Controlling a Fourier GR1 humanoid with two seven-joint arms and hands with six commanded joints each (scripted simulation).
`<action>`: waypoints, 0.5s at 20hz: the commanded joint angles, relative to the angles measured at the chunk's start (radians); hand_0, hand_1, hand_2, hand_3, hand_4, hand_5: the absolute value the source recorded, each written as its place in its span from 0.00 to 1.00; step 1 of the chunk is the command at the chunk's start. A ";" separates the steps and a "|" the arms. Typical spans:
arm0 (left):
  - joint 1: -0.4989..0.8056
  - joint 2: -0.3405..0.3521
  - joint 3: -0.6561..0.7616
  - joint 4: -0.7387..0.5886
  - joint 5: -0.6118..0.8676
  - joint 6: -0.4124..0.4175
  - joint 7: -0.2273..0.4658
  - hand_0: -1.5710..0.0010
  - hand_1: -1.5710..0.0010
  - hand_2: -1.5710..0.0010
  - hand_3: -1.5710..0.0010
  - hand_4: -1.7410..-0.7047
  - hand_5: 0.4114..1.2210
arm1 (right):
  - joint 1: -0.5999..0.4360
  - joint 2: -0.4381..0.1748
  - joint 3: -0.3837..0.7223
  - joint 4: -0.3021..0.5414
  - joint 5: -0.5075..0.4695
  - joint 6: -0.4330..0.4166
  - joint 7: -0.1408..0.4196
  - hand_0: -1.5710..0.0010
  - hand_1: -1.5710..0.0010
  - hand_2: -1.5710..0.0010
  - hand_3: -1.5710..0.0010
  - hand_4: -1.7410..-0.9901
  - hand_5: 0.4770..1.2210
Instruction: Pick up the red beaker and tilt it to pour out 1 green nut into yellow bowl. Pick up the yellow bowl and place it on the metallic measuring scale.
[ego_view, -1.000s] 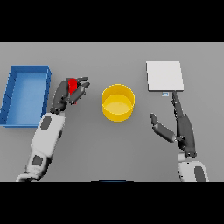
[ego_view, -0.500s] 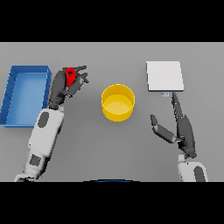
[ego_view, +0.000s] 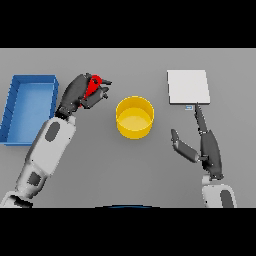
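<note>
A bare lab-style test bench rather than a home. A plain grey worktop (ego_view: 130, 170) fills the view, with no walls or furnishings visible. On it sit a flat metallic measuring scale (ego_view: 187, 86), a blue open bin (ego_view: 15, 95) and a yellow bowl (ego_view: 134, 116).

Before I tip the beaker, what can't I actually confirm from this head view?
- Red beaker: mostly wrapped by the left hand; its opening shows, but any nuts inside can't be made out.
- Yellow bowl: looks empty, but a small nut might be too small to see.
- Scale: its display by the right hand fingers is too small to read.
</note>
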 joint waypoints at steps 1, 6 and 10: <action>-0.007 0.008 -0.020 -0.007 -0.021 0.001 0.023 0.00 0.00 0.00 0.00 0.01 0.87 | 0.004 -0.007 -0.008 0.004 -0.005 0.000 -0.011 1.00 1.00 1.00 1.00 0.65 0.27; -0.102 0.081 -0.191 0.030 -0.226 -0.018 0.129 0.00 0.00 0.00 0.00 0.00 0.89 | 0.018 0.000 0.004 -0.002 -0.005 0.010 -0.007 1.00 1.00 1.00 1.00 0.65 0.28; -0.187 0.112 -0.317 0.076 -0.361 -0.056 0.155 0.00 0.00 0.00 0.00 0.00 0.94 | 0.008 0.001 0.006 -0.011 0.000 0.008 0.011 1.00 1.00 1.00 1.00 0.63 0.30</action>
